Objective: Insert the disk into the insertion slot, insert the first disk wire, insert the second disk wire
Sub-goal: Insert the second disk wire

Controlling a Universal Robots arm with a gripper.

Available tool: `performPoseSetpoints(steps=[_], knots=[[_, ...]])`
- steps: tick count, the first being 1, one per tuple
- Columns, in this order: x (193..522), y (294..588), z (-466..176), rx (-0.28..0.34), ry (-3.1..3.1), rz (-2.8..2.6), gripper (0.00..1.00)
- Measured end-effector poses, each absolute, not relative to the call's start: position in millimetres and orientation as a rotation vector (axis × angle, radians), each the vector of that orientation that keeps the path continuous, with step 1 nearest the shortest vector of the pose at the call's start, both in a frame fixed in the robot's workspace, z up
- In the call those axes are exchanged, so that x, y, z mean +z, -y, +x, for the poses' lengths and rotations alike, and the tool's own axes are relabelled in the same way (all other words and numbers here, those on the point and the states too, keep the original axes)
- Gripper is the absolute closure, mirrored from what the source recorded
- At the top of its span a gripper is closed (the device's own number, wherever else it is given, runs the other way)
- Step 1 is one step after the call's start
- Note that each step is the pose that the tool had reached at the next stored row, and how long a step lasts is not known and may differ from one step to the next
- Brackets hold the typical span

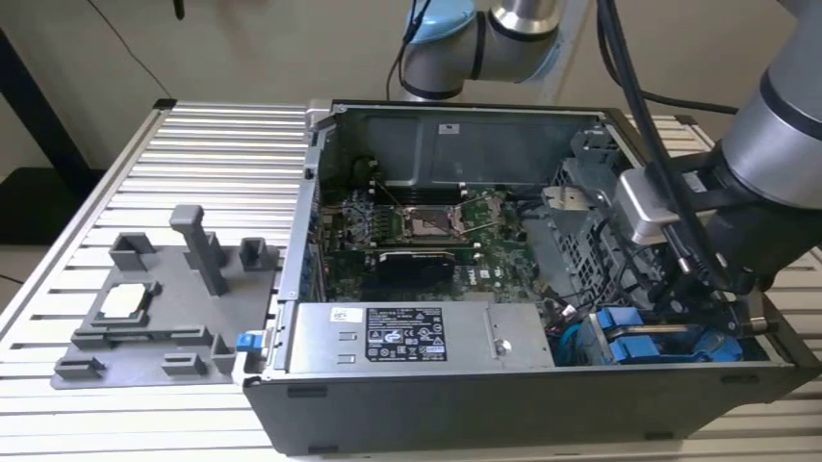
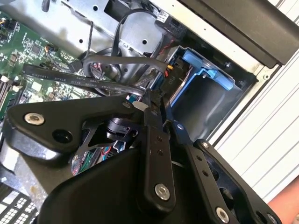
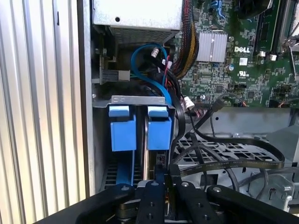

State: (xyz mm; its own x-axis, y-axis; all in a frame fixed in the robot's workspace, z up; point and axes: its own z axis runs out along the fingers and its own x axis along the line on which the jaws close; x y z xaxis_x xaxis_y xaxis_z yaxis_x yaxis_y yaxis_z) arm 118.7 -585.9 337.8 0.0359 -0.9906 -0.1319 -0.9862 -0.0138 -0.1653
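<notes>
Exterior view: the arm reaches into the open computer case (image 1: 540,289) at the view's right, where blue carriers mark the disk (image 1: 642,348) already seated in the insertion slot (image 1: 668,327), near the case's front corner, beside the grey power-supply box (image 1: 411,337). A white printed label sits on that box — its print is left unread here.

Second wrist view: the gripper (image 2: 156,105) has its black fingers drawn close together around a thin dark wire (image 2: 117,60) near the blue carrier (image 2: 205,70); judged soft and light, the wire is best held at its stiff plug end.

First wrist view: two blue carrier tabs (image 3: 140,126) stand side by side in the metal cage — a blue cable (image 3: 145,60) loops beyond. The drive itself looks rigid and fragile.
</notes>
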Motion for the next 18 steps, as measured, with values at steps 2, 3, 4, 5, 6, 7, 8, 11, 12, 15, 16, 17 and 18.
performPoseSetpoints(steps=[2,3,4,5,6,7,8,11,12,15,16,17,18], knots=[[337.7,586.0,119.2,-0.031,-2.045,-2.097,0.84],[337.7,586.2,119.6,-0.031,-2.045,-2.097,0.84],[337.7,586.4,119.9,-0.031,-2.045,-2.097,0.84],[337.7,586.5,120.1,-0.031,-2.045,-2.097,0.84],[337.7,586.6,120.1,-0.031,-2.045,-2.097,0.84],[337.8,586.7,120.2,-0.031,-2.045,-2.097,0.84],[338.0,586.8,120.2,-0.031,-2.045,-2.097,0.84],[339.3,586.8,120.2,-0.031,-2.045,-2.097,0.84],[339.4,586.8,120.2,-0.031,-2.045,-2.097,0.84],[340.8,586.8,120.2,-0.031,-2.045,-2.097,0.84],[340.7,586.8,120.2,-0.031,-2.045,-2.097,0.84],[340.7,586.8,120.2,-0.031,-2.045,-2.097,0.84],[340.7,586.8,120.2,-0.032,-2.044,-2.097,0.84]])
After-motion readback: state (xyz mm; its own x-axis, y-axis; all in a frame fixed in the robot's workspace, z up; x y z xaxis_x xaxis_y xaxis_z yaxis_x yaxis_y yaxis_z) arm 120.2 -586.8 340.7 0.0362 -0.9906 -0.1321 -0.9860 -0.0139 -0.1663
